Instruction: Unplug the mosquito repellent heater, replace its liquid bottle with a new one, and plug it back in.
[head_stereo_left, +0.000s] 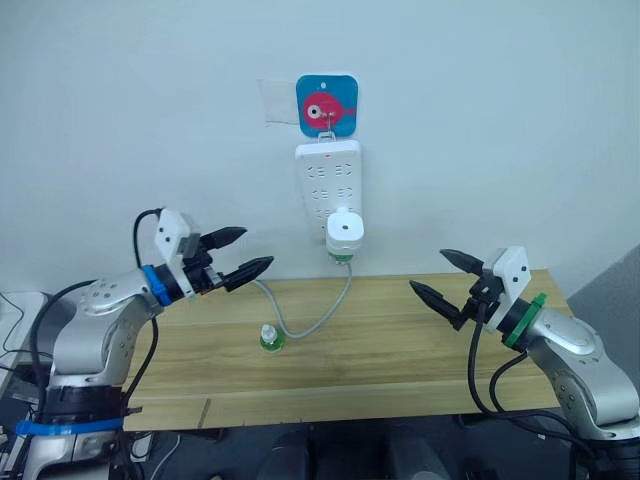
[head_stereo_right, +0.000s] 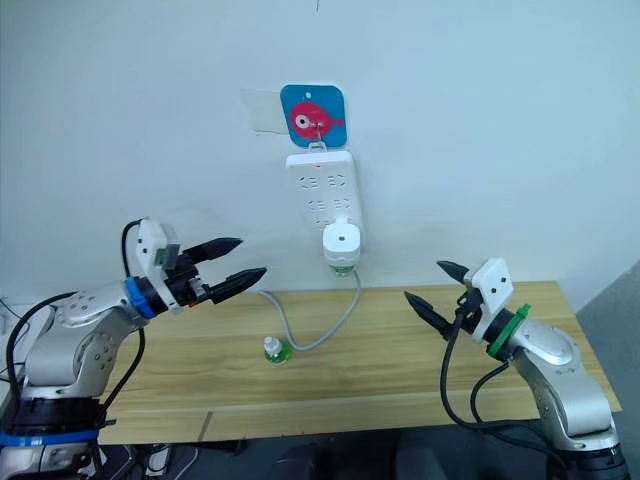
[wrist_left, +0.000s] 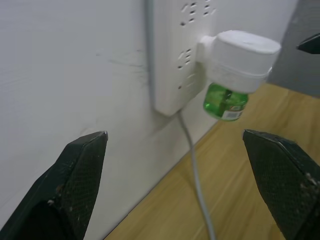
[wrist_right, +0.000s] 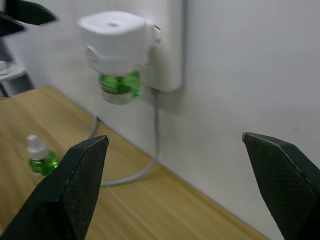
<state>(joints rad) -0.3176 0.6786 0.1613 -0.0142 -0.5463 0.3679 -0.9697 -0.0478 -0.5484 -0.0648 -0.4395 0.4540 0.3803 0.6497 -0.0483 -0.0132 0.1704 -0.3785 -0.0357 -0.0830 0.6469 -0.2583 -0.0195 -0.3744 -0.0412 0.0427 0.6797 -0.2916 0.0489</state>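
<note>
The white mosquito repellent heater (head_stereo_left: 344, 232) is plugged into the bottom of a white power strip (head_stereo_left: 328, 178) hanging on the wall, with a green liquid bottle (head_stereo_left: 342, 257) screwed in under it. A second small green bottle (head_stereo_left: 271, 338) with a white cap stands upright on the wooden table (head_stereo_left: 400, 350). My left gripper (head_stereo_left: 240, 255) is open, held above the table to the left of the heater. Over the table's right part my right gripper (head_stereo_left: 440, 277) is open too, pointing toward the heater. Both are empty and well apart from the heater (wrist_left: 240, 57).
The power strip's grey cable (head_stereo_left: 320, 315) drops from the wall and curls across the table behind the loose bottle. A blue square hook plate with a pink fish (head_stereo_left: 326, 104) holds the strip. The table's front edge lies close below both arms.
</note>
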